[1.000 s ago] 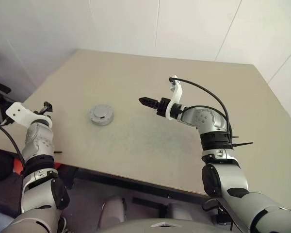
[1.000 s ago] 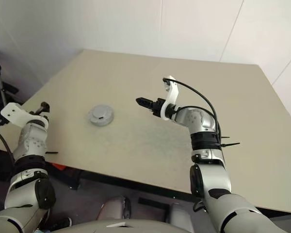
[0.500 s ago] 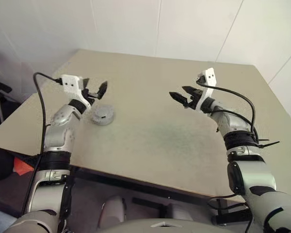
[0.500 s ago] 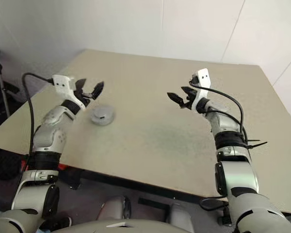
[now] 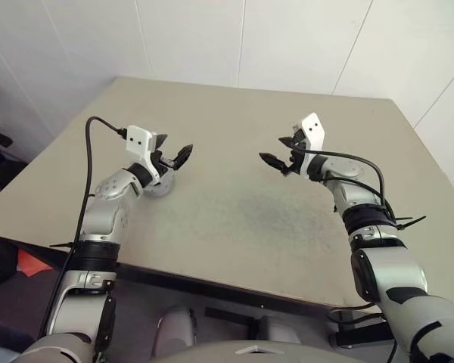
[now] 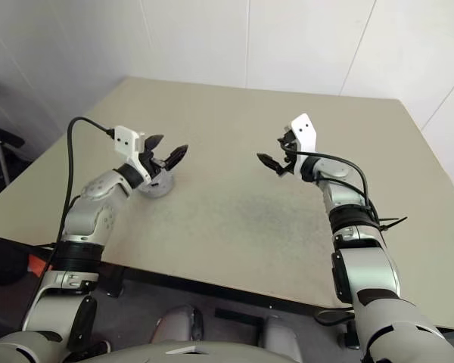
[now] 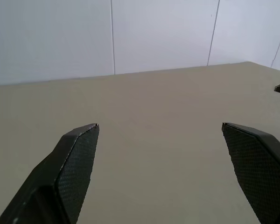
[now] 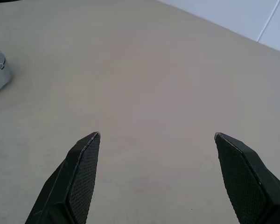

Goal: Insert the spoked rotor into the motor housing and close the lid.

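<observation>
Left fingers (image 6: 178, 153) spread above motor housing (image 6: 156, 185), right fingers (image 6: 266, 161) apart

You have a beige worktop (image 6: 303, 227); a round grey motor housing (image 6: 156, 186) lies left of its middle.

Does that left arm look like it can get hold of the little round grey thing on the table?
Probably yes. The left gripper is open and hangs just above the round grey motor housing, nothing standing between them on the table. It would likely need to tip downward first, since it points level now.
</observation>
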Controlling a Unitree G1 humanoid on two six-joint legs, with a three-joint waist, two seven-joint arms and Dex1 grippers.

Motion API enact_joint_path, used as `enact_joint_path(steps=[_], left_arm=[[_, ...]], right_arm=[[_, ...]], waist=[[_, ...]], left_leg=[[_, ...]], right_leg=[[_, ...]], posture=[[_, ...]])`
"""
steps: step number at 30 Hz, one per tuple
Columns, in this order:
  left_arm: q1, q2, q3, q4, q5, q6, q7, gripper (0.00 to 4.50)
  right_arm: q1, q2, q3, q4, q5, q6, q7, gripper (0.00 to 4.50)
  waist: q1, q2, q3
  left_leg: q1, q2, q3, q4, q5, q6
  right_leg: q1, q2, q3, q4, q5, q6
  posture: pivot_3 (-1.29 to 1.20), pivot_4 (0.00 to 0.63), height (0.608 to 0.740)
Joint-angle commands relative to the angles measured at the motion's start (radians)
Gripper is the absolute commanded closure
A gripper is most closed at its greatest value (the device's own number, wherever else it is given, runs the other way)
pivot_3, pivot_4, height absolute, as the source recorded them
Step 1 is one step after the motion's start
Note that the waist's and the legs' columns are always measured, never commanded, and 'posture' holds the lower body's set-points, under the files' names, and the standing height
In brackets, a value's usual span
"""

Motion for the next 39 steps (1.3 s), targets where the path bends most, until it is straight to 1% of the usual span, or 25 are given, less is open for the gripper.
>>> enact_joint_path(steps=[1,10,15,21,28,31,35,39], left_arm=[[-0.010,0.006,0.003,-0.045,0.003,0.002,-0.017,0.03],[-0.013,-0.029,-0.019,-0.047,0.009,0.015,-0.029,0.03],[0.005,-0.054,-0.024,-0.058,-0.001,0.015,-0.033,0.03],[0.019,-0.075,-0.049,-0.064,0.003,0.024,-0.058,0.03],[0.026,-0.098,-0.084,-0.064,-0.010,0.059,-0.104,0.03],[0.024,-0.098,-0.089,-0.051,-0.008,0.071,-0.126,0.03],[0.057,-0.114,-0.082,-0.069,-0.024,0.078,-0.129,0.03],[0.070,-0.106,-0.091,-0.075,-0.015,0.085,-0.142,0.03]], right_arm=[[-0.005,-0.020,0.001,-0.028,-0.015,-0.028,0.012,0.08],[-0.040,-0.045,-0.011,0.057,-0.028,-0.051,0.016,0.08],[-0.031,-0.059,-0.030,0.072,-0.006,-0.049,0.059,0.08],[0.010,-0.082,-0.032,0.048,-0.005,-0.065,0.096,0.08],[0.085,-0.112,-0.032,-0.052,0.005,-0.036,0.143,0.08],[0.102,-0.125,-0.038,-0.075,0.002,-0.031,0.134,0.08],[0.140,-0.145,-0.050,-0.110,0.005,-0.032,0.112,0.08],[0.137,-0.152,-0.057,-0.120,0.010,-0.017,0.102,0.08]], waist=[[0.000,0.000,0.000],[-0.002,0.000,0.000],[-0.001,0.000,0.000],[0.000,0.000,0.000],[0.002,0.000,0.000],[-0.001,0.000,0.000],[0.000,0.000,0.000],[-0.002,0.000,0.000]], left_leg=[[0.000,0.000,0.000,0.000,0.000,0.000],[0.000,0.000,0.000,0.000,0.000,0.001],[0.000,0.000,0.000,0.000,0.000,0.002],[0.000,0.000,0.001,0.000,-0.003,0.007],[0.000,0.000,0.001,0.000,-0.003,0.009],[0.001,0.000,0.001,0.000,-0.003,0.009],[0.001,0.000,0.001,0.000,-0.004,0.010],[0.002,0.000,0.002,0.000,-0.004,0.011]], right_leg=[[0.000,0.000,0.000,0.000,0.000,0.000],[0.000,0.000,0.000,0.000,0.000,0.000],[0.000,0.000,0.000,0.000,0.000,0.000],[0.000,0.000,0.000,-0.001,0.000,0.000],[0.000,0.000,0.000,-0.001,0.000,0.000],[0.000,0.000,0.000,-0.001,0.000,0.000],[0.001,0.000,0.000,-0.002,0.000,0.000],[0.001,0.000,0.001,-0.002,0.000,0.000]], posture=[[0.00,0.000,0.740],[0.00,0.000,0.740],[0.00,0.000,0.740],[0.00,0.000,0.740],[0.00,0.000,0.740],[0.00,0.000,0.740],[0.00,0.000,0.740],[0.00,0.000,0.740]])
